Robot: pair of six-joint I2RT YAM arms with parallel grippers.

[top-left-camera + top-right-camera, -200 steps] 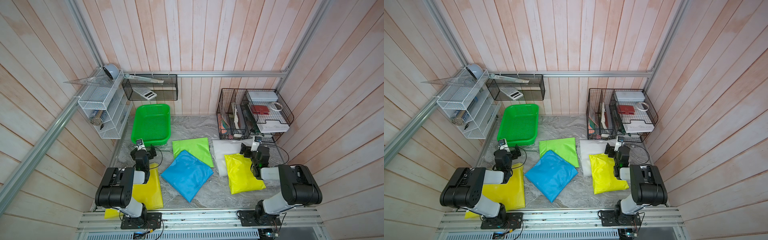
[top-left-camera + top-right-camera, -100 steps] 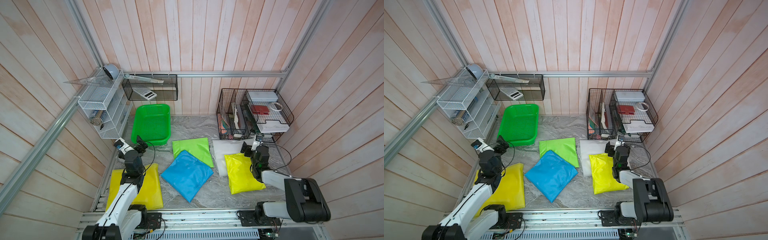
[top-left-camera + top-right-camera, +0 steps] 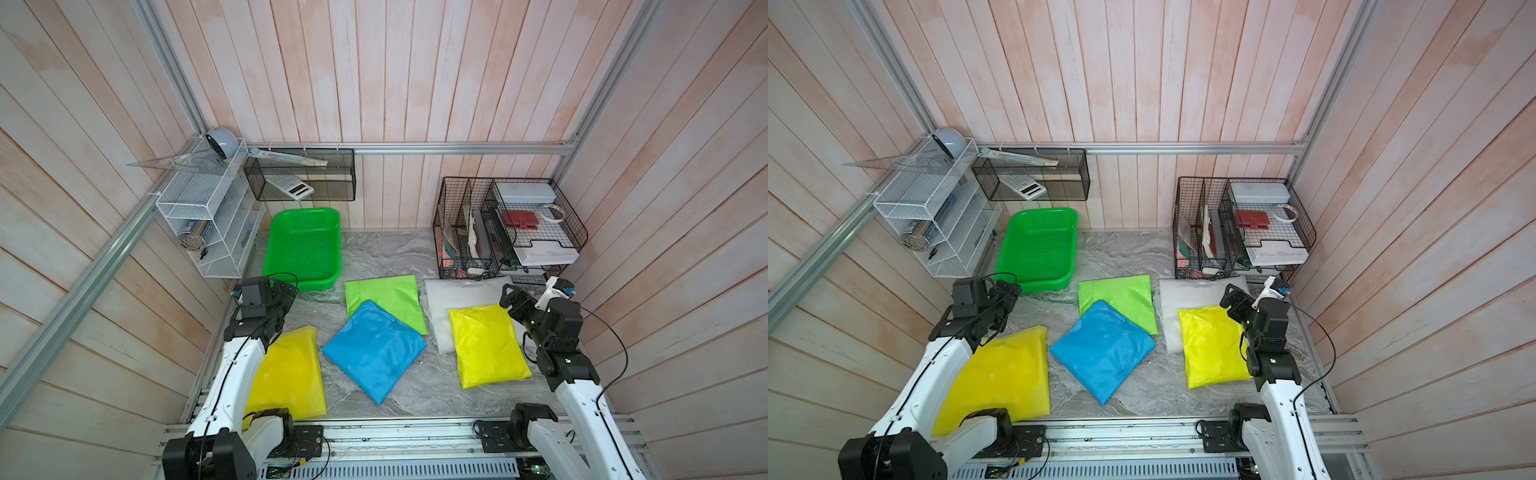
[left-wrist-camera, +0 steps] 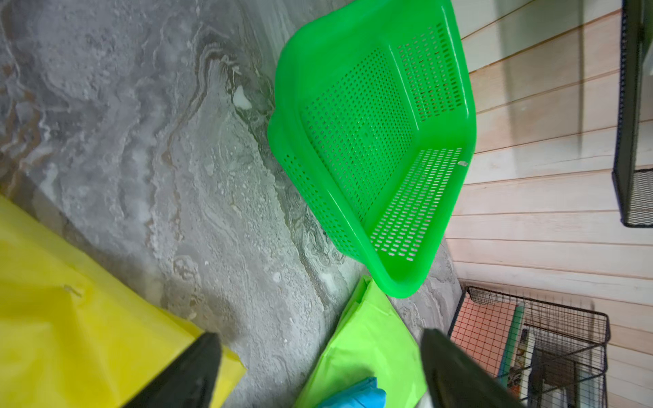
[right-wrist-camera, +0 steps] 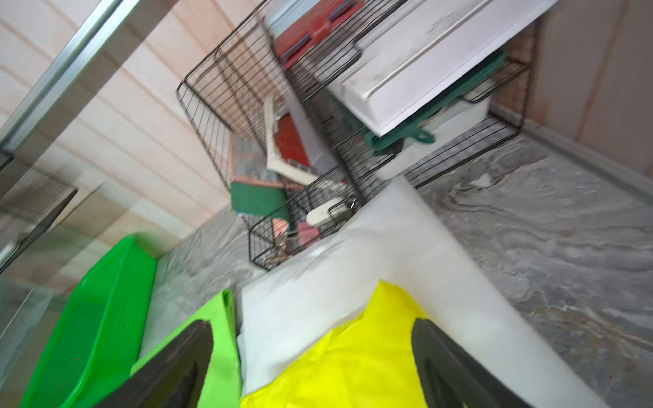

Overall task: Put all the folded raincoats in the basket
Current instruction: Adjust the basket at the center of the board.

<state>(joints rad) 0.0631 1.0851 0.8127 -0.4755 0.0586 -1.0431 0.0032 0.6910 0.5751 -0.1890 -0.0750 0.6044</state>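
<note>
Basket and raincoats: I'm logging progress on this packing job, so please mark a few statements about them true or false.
1. The basket is empty. True.
2. The blue raincoat overlaps the light green raincoat. True.
3. The left gripper holds a raincoat. False: its jaws stand open, holding nothing.
4. The yellow raincoat on the robot's right lies apart from the white raincoat. False: it lies partly on it.
</note>
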